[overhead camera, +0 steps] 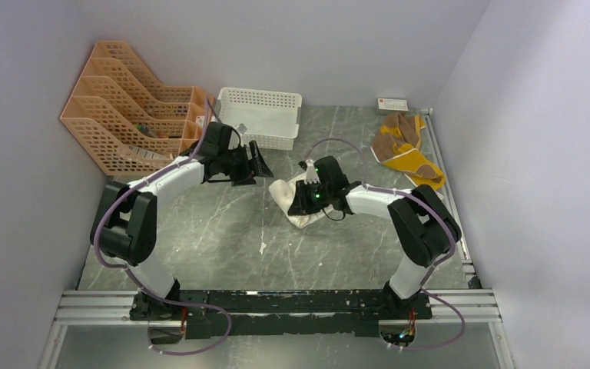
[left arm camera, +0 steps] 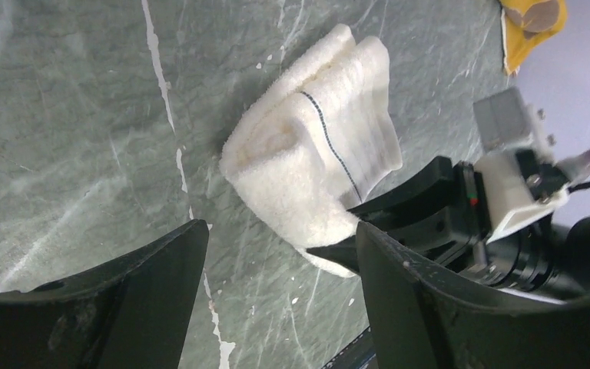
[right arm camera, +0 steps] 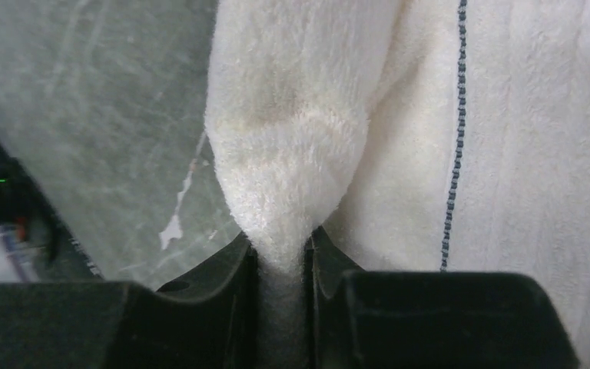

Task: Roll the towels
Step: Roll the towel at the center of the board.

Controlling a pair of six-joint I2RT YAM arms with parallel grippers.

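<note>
Pinching cream towel (left arm camera: 315,154) in right jaws, left jaws wide apart, holding nothing, white basket (overhead camera: 276,98) behind

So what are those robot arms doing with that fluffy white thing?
They are meant to roll towels. The right gripper pinches a fold of the cream-white towel on the table. The left gripper is open beside it, holding nothing. The brown and yellow towel lies crumpled at the far right.
</note>
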